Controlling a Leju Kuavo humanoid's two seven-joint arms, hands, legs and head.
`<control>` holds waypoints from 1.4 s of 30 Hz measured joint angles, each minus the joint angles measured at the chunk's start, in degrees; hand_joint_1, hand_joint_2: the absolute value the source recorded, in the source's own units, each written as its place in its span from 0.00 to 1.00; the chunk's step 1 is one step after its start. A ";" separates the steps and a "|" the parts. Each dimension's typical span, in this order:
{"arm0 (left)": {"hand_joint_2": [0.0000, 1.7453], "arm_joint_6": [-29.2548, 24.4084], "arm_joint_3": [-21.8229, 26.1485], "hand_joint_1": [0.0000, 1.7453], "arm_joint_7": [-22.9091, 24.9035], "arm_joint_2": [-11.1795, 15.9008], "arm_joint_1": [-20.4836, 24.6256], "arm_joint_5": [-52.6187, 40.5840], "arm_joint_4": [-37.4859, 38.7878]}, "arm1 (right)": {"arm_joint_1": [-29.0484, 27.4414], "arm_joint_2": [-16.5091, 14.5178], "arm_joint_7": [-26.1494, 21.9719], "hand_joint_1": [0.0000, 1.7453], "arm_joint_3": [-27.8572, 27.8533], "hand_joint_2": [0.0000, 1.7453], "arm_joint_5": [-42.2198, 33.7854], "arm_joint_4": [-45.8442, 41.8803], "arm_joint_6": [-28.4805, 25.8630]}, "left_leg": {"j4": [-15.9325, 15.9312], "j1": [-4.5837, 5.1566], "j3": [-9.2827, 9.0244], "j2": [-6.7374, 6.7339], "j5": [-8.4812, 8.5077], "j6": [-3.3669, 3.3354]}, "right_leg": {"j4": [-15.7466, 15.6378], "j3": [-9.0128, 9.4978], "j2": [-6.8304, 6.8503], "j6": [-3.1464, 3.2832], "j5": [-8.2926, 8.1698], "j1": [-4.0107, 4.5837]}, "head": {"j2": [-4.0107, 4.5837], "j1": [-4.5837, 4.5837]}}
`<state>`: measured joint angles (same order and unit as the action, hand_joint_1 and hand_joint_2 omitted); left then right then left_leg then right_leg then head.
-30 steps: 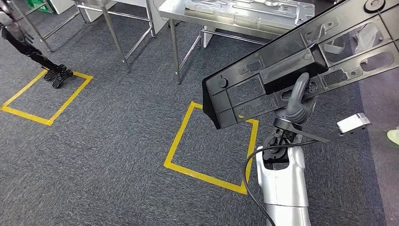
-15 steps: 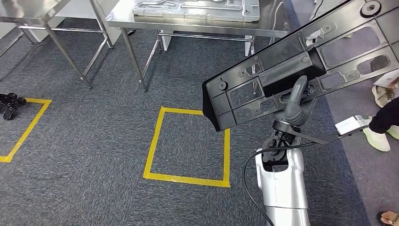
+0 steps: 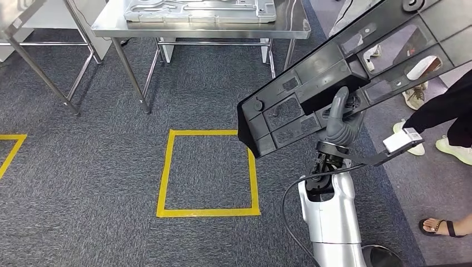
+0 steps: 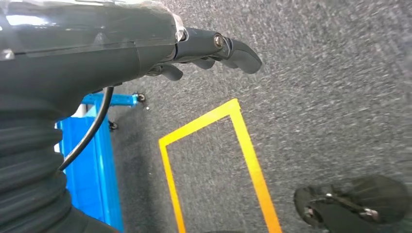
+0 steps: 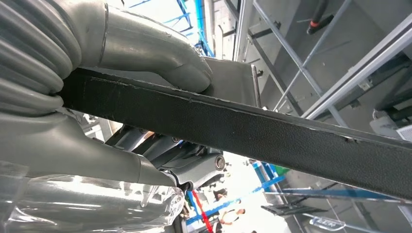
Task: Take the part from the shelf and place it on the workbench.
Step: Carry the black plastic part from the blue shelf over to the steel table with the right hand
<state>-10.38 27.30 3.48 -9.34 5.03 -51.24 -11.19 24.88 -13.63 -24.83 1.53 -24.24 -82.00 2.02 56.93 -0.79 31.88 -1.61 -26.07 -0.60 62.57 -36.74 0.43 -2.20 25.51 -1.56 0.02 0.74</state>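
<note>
the right robot hand (image 3: pixel 342 119) grips a long black ribbed part (image 3: pixel 356 72) with cut-out windows, tilted upward.

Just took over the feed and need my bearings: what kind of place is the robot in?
Probably a factory or workshop floor: a stainless steel workbench carrying a pressed grey metal panel, yellow tape squares marked on grey carpet, and a large black moulded plastic part held in the right hand.
</note>
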 joint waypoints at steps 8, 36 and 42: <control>1.00 0.99 0.53 0.00 0.30 0.35 0.02 -0.67 0.00 | -1.09 0.69 -1.30 1.00 0.72 1.00 -0.31 0.67 -0.16 | 0.18 0.19 0.00 -0.11 -0.25 0.11 | -4.37 2.09 -0.16 1.44 -0.56 0.37 | 0.01 0.00; 1.00 2.66 0.98 0.00 1.89 -0.76 0.39 -1.77 0.00 | -2.55 2.17 -1.51 1.00 2.19 1.00 5.58 2.26 0.56 | 1.29 -0.32 2.13 4.32 0.42 2.00 | -3.98 3.08 -1.44 2.14 0.73 0.18 | 0.01 0.00; 1.00 2.46 1.33 0.00 1.83 -0.78 0.52 -1.61 0.00 | -1.69 2.17 -1.84 1.00 2.56 1.00 5.66 3.09 0.89 | 6.94 -0.23 4.84 2.69 -2.88 2.38 | -4.28 3.28 -0.28 3.07 0.66 0.10 | 0.01 0.00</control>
<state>-7.91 28.63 5.31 -10.12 5.55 -52.85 -11.19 23.19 -11.45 -26.67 4.09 -18.58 -78.91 2.91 63.87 -1.03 36.72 1.08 -28.95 1.78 58.29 -33.47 0.15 0.87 26.18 -1.46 0.02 0.74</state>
